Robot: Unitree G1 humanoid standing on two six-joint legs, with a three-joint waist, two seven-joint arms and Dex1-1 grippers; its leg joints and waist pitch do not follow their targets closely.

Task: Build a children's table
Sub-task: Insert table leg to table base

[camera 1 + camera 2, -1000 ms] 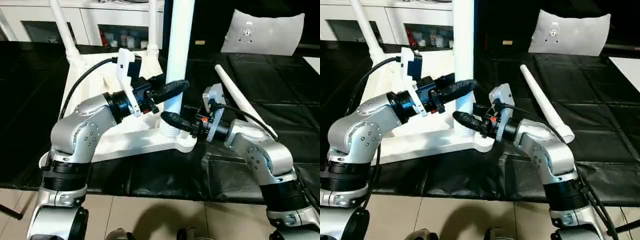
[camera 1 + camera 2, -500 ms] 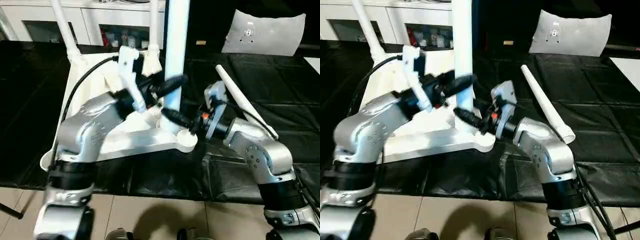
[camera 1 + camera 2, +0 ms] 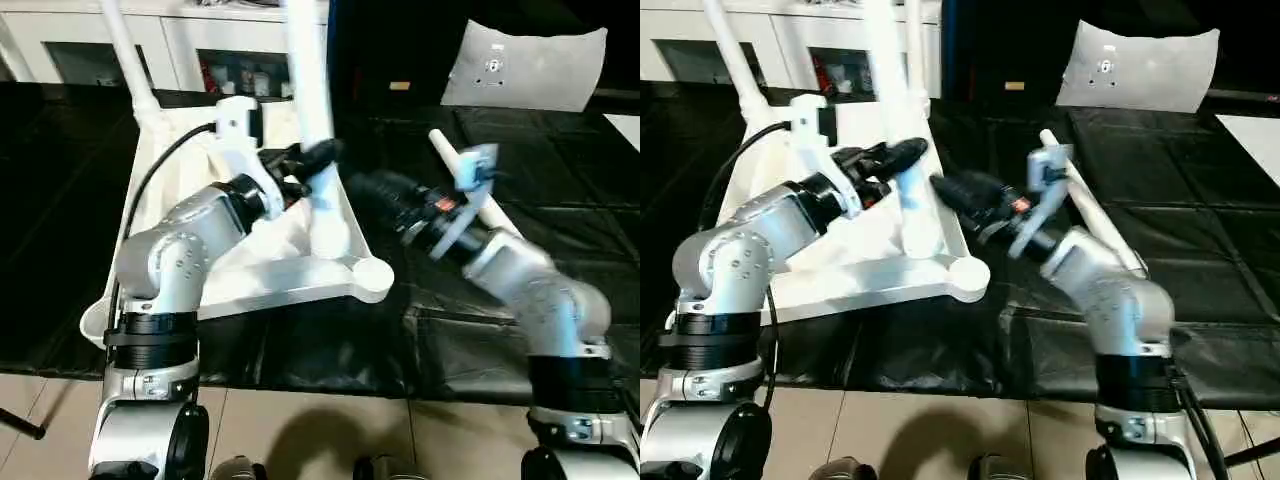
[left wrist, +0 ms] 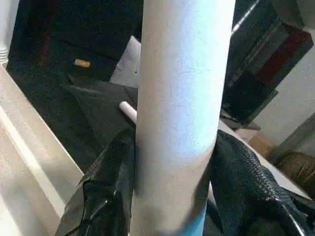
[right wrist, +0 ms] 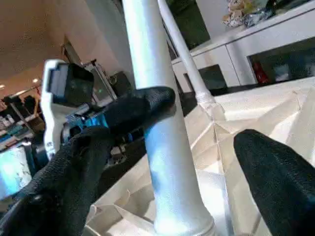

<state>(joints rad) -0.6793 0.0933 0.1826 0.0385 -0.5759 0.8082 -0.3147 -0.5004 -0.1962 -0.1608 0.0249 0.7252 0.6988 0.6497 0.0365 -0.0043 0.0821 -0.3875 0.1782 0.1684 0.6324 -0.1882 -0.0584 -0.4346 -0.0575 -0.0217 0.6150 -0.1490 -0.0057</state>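
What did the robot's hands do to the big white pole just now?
The right gripper, shut beside the near leg before, opened wide and pulled back. That leg, upright before, now leans away, with the left gripper still clamped on it. The tabletop, the far legs and the loose leg stayed put.

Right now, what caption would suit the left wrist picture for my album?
The left gripper clasps an upright white table leg between its two black fingers.
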